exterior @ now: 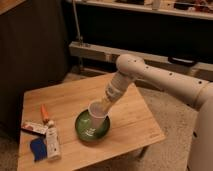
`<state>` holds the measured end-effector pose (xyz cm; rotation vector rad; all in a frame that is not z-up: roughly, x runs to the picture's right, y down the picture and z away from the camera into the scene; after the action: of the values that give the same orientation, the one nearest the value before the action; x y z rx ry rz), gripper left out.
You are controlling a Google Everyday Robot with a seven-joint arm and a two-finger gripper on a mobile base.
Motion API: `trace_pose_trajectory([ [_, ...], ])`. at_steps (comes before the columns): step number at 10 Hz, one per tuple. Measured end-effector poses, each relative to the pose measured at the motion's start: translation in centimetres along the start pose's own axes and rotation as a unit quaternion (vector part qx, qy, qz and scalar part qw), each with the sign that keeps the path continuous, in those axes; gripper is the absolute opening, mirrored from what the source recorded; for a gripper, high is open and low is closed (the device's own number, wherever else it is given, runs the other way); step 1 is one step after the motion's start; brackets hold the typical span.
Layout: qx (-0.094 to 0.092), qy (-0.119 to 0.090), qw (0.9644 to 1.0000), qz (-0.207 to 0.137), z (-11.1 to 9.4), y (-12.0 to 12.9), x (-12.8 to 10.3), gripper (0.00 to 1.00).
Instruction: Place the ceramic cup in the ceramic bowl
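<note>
- Now we see the end effector (103, 106) pinching the cup (97, 116), tilted over the green bowl (84, 129) on the bench (130, 117).
- We cannot read the tube's (52, 143) label.

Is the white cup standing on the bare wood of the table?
No, the ceramic cup is over the ceramic bowl, at the gripper.

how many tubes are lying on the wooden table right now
2. A white tube lies near the table's front-left corner, and a red-and-white tube lies just left of it. The gripper holds the ceramic cup over the ceramic bowl.
</note>
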<state>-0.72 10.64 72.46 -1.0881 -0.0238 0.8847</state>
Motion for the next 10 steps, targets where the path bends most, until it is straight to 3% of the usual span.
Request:
trace_pose_trajectory([
  [4,0.011,0.009,0.9998,-0.012,1.6,-1.1,-0.4,0.00],
  [7,0.006,0.016,0.9998,-0.003,2.7,-1.9,-1.9,0.00],
  [9,0.009,0.023,0.9997,-0.001,3.0,-2.1,-2.5,0.10],
  [10,0.014,0.029,0.9995,-0.003,3.4,-2.1,-2.6,0.22],
])
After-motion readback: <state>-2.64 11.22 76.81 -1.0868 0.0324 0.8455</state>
